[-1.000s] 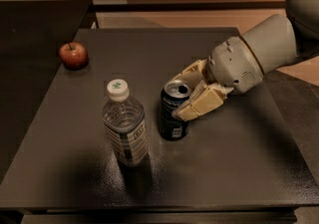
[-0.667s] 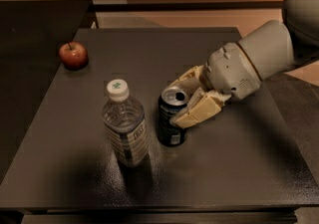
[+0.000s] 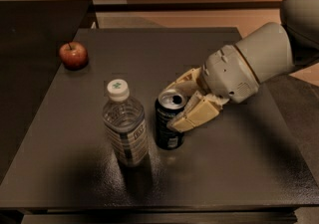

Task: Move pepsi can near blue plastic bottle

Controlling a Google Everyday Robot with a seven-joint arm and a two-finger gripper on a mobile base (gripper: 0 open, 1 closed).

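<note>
The pepsi can (image 3: pixel 166 127), dark with a silver open top, stands upright on the dark table (image 3: pixel 234 168). The blue plastic bottle (image 3: pixel 124 126), clear with a white cap and green mark, stands just left of the can, a narrow gap apart. My gripper (image 3: pixel 172 108) reaches in from the right. Its tan fingers (image 3: pixel 197 113) sit on either side of the can's upper part and are opening to let it go.
A red apple (image 3: pixel 74 55) lies at the table's far left corner. A second dark surface (image 3: pixel 30 44) adjoins on the left. My bulky grey arm (image 3: pixel 259 63) hangs over the table's right side.
My gripper has carried the can a little left and toward the front, closing the gap to the bottle. Bottle and apple have not moved.
</note>
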